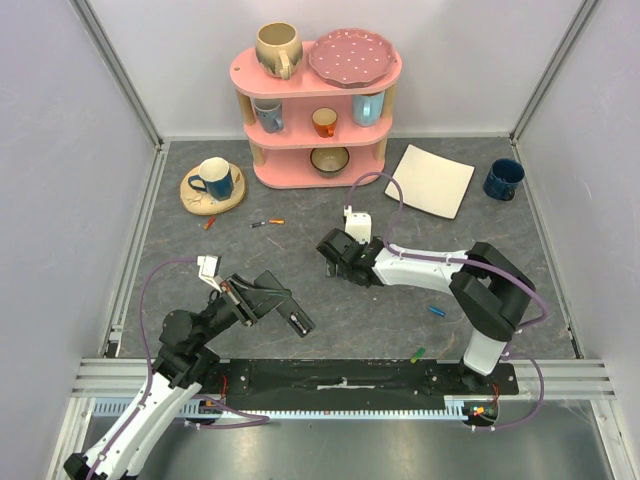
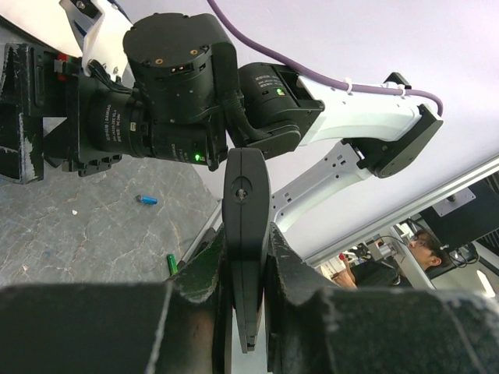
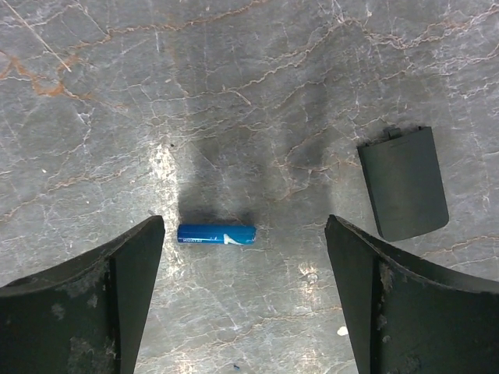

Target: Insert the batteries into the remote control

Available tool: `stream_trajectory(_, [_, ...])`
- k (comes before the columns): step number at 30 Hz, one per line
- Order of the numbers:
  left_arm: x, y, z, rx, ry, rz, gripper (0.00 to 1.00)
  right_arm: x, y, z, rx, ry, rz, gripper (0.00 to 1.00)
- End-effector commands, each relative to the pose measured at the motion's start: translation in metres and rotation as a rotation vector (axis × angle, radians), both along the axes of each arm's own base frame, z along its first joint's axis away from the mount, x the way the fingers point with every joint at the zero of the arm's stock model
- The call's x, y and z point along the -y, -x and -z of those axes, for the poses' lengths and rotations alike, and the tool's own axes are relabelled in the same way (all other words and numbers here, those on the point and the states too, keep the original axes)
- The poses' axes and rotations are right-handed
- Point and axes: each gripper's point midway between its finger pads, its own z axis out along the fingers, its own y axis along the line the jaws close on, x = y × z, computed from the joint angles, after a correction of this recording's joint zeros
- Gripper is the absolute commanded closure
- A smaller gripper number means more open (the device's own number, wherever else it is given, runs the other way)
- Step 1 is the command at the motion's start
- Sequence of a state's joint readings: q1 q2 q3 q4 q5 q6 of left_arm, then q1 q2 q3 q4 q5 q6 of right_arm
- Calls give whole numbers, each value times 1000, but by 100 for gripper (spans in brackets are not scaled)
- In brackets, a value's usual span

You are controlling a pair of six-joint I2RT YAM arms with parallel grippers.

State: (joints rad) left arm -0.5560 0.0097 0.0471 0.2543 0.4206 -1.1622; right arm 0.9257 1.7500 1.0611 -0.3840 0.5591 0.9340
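Observation:
My left gripper (image 1: 268,297) is shut on the black remote control (image 1: 296,319) and holds it above the table near the front left. In the left wrist view the remote (image 2: 245,195) stands on edge between the fingers (image 2: 195,273). My right gripper (image 1: 336,256) is open and points down at mid-table. In the right wrist view a blue battery (image 3: 216,234) lies on the table between its open fingers (image 3: 136,265), nearer the left one, untouched. Another blue battery (image 1: 437,311) and a green one (image 1: 418,354) lie at the front right. Orange and red batteries (image 1: 268,223) lie further back.
A black battery cover (image 3: 404,181) lies flat to the right of the right gripper's fingers. A pink shelf (image 1: 318,100) with mugs and bowls stands at the back. A coaster with a blue mug (image 1: 213,179), a white plate (image 1: 430,180) and a dark blue mug (image 1: 503,179) lie around it.

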Motion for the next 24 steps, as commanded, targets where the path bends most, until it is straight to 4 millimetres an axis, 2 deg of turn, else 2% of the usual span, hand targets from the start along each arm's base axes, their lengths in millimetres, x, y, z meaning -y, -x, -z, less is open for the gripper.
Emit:
stream_trajectory(1, [1, 3, 18, 10, 4, 23, 98, -5, -7, -5, 34, -14, 50, 8])
stream_trajectory(12, [2, 4, 20, 5, 1, 32, 98, -14, -4, 9, 9, -37, 29, 10])
stream_trajectory(18, [2, 4, 20, 4, 3, 32, 98, -14, -2, 16, -2, -39, 27, 15])
stream_trajectory(24, [3, 5, 21, -1, 1, 35, 98, -15, 0, 20, -9, -36, 11, 24])
